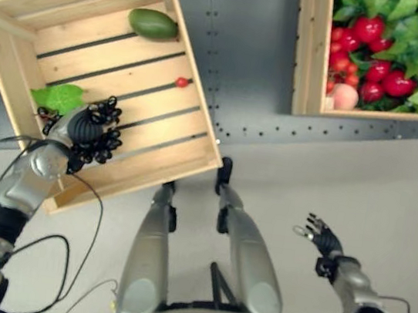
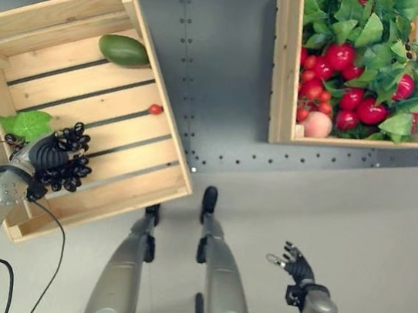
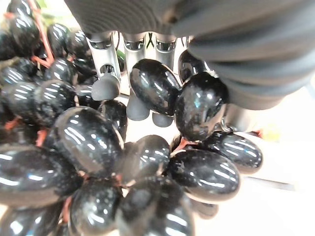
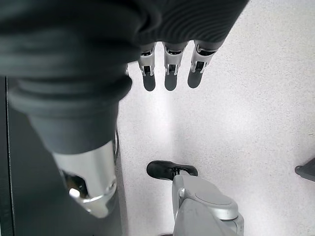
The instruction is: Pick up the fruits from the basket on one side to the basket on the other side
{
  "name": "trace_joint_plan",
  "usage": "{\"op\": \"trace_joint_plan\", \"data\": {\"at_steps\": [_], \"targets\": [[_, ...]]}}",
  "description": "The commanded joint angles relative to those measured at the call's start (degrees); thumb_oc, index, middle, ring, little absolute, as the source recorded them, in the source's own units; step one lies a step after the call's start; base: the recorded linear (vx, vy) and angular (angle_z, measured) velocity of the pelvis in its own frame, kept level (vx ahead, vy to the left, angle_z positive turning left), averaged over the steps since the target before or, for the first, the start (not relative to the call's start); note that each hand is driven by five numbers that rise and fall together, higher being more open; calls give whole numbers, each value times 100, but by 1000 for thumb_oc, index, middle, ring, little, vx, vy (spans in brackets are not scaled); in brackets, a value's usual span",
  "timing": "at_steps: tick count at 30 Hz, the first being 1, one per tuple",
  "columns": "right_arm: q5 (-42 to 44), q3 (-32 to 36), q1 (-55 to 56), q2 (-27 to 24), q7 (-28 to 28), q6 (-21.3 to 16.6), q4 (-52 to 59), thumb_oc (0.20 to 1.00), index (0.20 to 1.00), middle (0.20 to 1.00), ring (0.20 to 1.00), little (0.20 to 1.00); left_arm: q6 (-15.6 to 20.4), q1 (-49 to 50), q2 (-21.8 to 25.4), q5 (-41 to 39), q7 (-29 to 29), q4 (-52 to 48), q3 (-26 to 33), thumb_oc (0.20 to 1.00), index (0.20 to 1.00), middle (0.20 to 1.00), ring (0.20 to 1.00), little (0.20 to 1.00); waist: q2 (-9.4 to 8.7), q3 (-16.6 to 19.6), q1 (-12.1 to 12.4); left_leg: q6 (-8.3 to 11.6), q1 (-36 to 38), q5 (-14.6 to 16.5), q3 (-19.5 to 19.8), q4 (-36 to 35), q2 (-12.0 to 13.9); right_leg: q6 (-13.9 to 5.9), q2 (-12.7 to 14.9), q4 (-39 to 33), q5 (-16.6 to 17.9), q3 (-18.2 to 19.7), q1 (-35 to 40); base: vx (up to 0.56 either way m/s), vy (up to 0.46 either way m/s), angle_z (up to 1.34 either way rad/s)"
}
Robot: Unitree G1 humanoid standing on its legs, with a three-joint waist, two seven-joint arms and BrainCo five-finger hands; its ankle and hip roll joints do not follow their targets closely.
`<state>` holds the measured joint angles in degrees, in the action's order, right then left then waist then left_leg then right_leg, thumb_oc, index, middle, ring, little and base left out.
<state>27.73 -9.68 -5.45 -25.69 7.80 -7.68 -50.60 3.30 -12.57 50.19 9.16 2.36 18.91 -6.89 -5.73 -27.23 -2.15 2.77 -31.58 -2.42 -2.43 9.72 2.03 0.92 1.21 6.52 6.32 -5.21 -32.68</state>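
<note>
Picking step: left hand (image 1: pixel 84 127) fingers curled round black grape bunch (image 3: pixel 123 147) over left crate (image 1: pixel 27 10), lower left of frame; next, lift. Right hand (image 1: pixel 325 237) slack, empty

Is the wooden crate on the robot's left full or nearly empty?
Nearly empty. The left crate shows mostly bare slats, with an avocado, a small red fruit, a green leaf and black grapes at the left hand.
</note>
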Motion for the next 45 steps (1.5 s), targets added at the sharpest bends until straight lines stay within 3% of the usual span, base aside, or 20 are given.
{"op": "trace_joint_plan", "data": {"at_steps": [1, 8, 21, 45], "targets": [[58, 30, 612, -221, 4, -173, 240, 1000, 1000, 1000, 1000, 1000, 304, 312, -7, -398, 135, -300, 442, 200, 200, 200, 200, 200, -26, 204, -60, -344, -192, 498, 177, 403, -353, -371, -5, 310, -499, -154, 64, -3, 2, 3], [43, 21, 654, -213, 20, -249, 247, 1000, 1000, 1000, 1000, 1000, 641, 575, -73, -1078, 110, -738, 630, 200, 200, 200, 200, 200, 1, 247, -17, -331, -114, 488, 190, 381, -355, -366, 16, 313, -520, -183, 156, 0, 0, 0], [5, 58, 537, -82, -44, -325, -94, 1000, 1000, 1000, 1000, 1000, 1121, 745, -617, -2748, -25, -1268, 935, 200, 200, 200, 200, 200, 110, 479, 78, -291, 345, 479, 221, 230, -405, -357, 96, 355, -598, -292, 547, 5, -6, 7], [-215, 74, 555, -179, -105, -411, 496, 1000, 1000, 1000, 1000, 1000, 1482, 728, -1239, -3388, -248, -1976, 1065, 200, 200, 200, 200, 200, 301, 1169, 91, -283, 1779, 216, 285, -737, -463, -434, 158, 36, -661, -493, 1698, 26, 7, 5]]}}
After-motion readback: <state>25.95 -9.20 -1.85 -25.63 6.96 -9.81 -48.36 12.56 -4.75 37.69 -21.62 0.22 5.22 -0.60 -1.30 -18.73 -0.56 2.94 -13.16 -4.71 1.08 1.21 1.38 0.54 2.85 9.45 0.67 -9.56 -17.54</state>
